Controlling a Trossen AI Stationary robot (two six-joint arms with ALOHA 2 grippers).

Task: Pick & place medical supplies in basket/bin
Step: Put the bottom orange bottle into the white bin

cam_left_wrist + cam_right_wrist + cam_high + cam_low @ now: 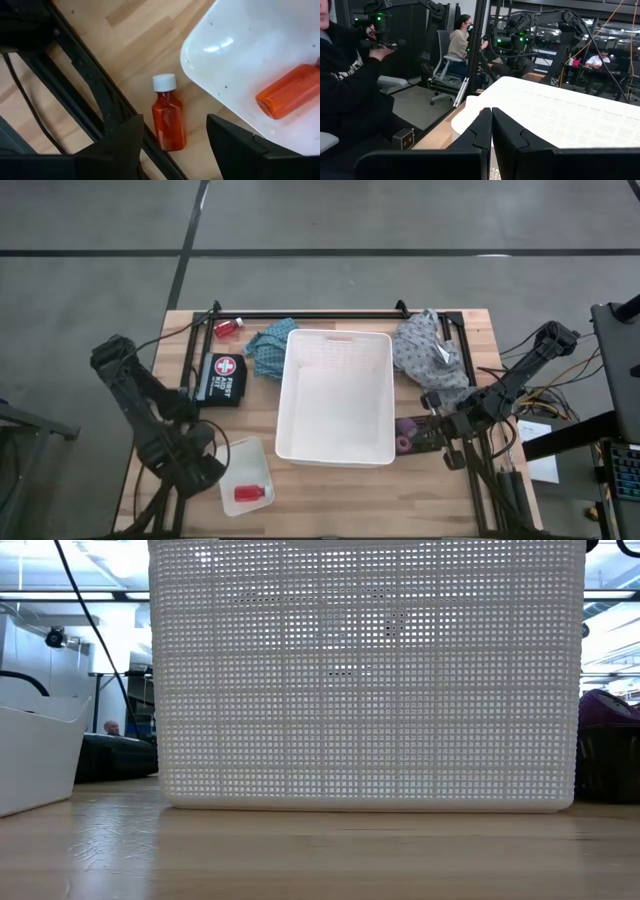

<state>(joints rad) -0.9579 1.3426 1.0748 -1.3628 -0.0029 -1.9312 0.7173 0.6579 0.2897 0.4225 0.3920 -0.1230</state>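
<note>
Your left gripper [172, 142] stands parted over the table's near-left corner, empty, with a small red bottle with a white cap [167, 116] lying flat on bare wood between its fingers. Just beside it sits the shallow translucent-white tray [240, 55], holding another red bottle [289, 91]. Your right gripper [491, 131] is closed, high beside the large white slotted basket [335, 395].

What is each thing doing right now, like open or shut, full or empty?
Left gripper: jaws open, holding nothing.
Right gripper: jaws shut, empty.
White basket: empty.
Small tray: partly filled.
Bottle in tray: lying down.
Bottle beside tray: capped, lying on the table.
Teal cloth: bunched up.
Grey cloth: bunched up.
</note>
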